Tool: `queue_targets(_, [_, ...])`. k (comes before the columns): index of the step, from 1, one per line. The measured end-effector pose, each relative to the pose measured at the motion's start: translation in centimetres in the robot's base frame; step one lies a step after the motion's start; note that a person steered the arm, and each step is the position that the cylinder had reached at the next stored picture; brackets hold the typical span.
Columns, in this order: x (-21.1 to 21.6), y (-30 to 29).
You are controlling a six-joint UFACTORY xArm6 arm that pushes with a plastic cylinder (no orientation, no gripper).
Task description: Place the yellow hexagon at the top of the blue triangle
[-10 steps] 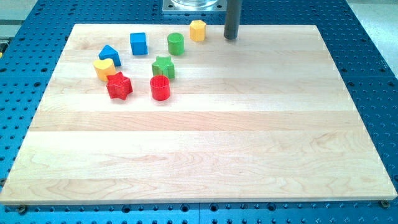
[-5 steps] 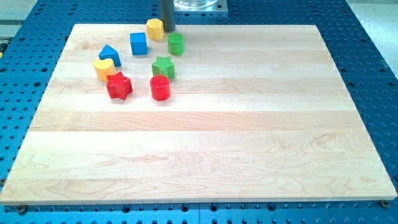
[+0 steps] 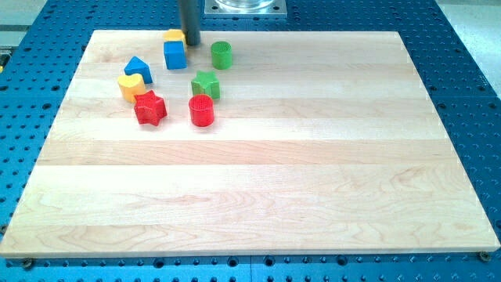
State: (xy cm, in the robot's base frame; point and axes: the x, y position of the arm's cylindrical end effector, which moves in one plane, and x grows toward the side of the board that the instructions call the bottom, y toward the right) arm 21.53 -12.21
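Camera view, upper left: yellow hexagon [image 3: 173, 35] seen at board's top edge, behind blue cube [image 3: 174, 55], my tip [image 3: 190, 43] pressed at its right side. No fingers fitted. Leftward push advised, stopped above blue triangle [image 3: 138, 68]; cube contact avoided.

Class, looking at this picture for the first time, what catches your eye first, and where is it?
A huddle of bright blocks sits at the upper left of the pale wooden board. The dark rod comes down at the view's top, my tip against the right side of the yellow hexagon, just above the blue cube. The blue triangle lies further left.
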Motion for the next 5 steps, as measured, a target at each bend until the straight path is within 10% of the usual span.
queue_targets(5, [0.1,-3.8])
